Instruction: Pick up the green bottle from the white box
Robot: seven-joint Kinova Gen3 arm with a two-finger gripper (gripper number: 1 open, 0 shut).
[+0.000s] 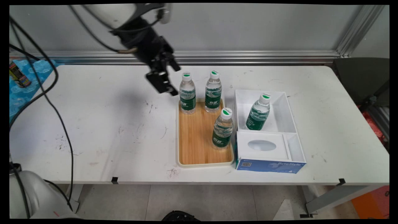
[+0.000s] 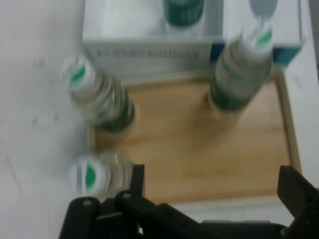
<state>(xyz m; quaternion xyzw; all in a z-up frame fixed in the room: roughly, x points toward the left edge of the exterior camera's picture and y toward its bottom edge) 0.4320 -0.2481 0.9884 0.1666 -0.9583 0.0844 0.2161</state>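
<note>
The black claw (image 1: 164, 81) hung above the white worktop (image 1: 102, 124), just beside the far left corner of the wooden tray (image 1: 199, 146), its fingers spread wide and holding nothing; in the hand view the two fingers (image 2: 137, 181) rose well apart from the bottom edge with the tray's wood between them. Nearest to the claw was the far-left bottle (image 1: 187, 94), a clear water bottle with a green label and a white cap, standing upright at the tray's far left corner, close to the fingertips but not touching them as far as the main view showed. A second bottle (image 1: 213, 91) of the same kind stood upright just beside it along the tray's far edge, and a third bottle (image 1: 222, 128) stood upright near the tray's right rim, closer to the middle. Right of the tray, just beside its rim, sat a white box (image 1: 279, 123) with a fourth bottle (image 1: 258, 112) leaning tilted in its larger far compartment. Against the near side of that box lay a blue and white tissue box (image 1: 269, 155) with an oval opening on top. A small dark can (image 1: 18, 74) stood on a blue patterned surface at the far left, well apart from everything else
</note>
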